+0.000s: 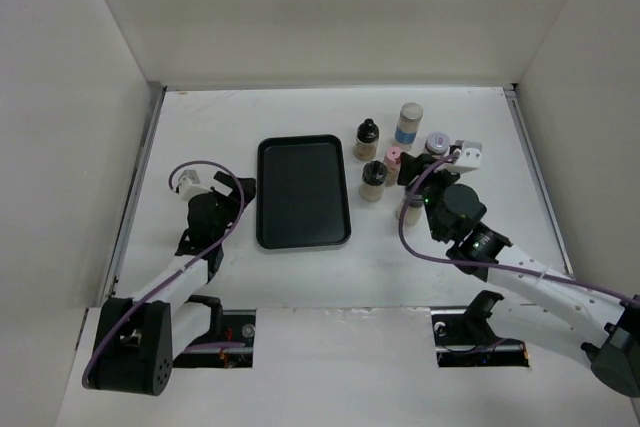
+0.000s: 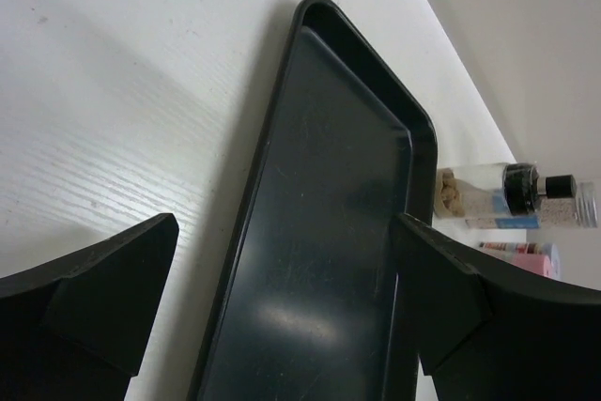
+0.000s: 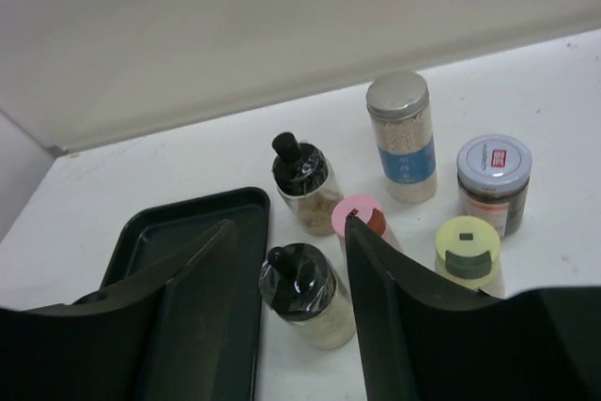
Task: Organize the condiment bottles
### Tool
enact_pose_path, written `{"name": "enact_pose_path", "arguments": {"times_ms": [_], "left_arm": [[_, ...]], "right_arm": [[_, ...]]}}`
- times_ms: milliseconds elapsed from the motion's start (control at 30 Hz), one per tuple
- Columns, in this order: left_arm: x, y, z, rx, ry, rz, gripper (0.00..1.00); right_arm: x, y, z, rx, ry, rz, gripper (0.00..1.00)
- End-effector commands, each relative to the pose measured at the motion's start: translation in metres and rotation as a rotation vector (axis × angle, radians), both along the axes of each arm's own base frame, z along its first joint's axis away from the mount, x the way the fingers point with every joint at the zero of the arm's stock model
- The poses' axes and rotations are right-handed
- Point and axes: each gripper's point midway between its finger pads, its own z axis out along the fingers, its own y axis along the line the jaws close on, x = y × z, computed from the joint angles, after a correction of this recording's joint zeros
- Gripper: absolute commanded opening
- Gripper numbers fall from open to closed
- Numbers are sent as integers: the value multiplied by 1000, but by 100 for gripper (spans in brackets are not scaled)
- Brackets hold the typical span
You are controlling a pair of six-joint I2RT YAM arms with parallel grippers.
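Tray: nothing in it.
Condiment bottles: six visible, upright, clustered just right of the tray; another may hide behind the arm.
Right gripper: spread, holding nothing; the nearer black-capped bottle shows between its fingers.
Left gripper: spread, empty, left of the tray.
Progress: apparently nothing organized yet; every bottle remains.

Bright even light, soft shadows, slight blur

A flat black tray, rectangular w/ rounded corners, lies on the white bench, long side running front to back. White walls stand around the bench on 3 sides.
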Motion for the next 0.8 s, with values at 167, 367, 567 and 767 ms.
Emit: {"name": "enact_pose_path", "arguments": {"times_ms": [167,367,567,767], "left_arm": [[1,-1,30,-32,-136,-3,100],[1,0,18,-31,-100,1,100],[1,2,16,-28,-100,16,100],[1,1,16,-30,-100,10,100]], "right_arm": [[25,-1,-5,20,38,-29,60],[84,-19,-13,2,134,-92,15],[168,-56,-37,-60,247,-241,52],[219,-57,-61,-87,309,-213,92]]}}
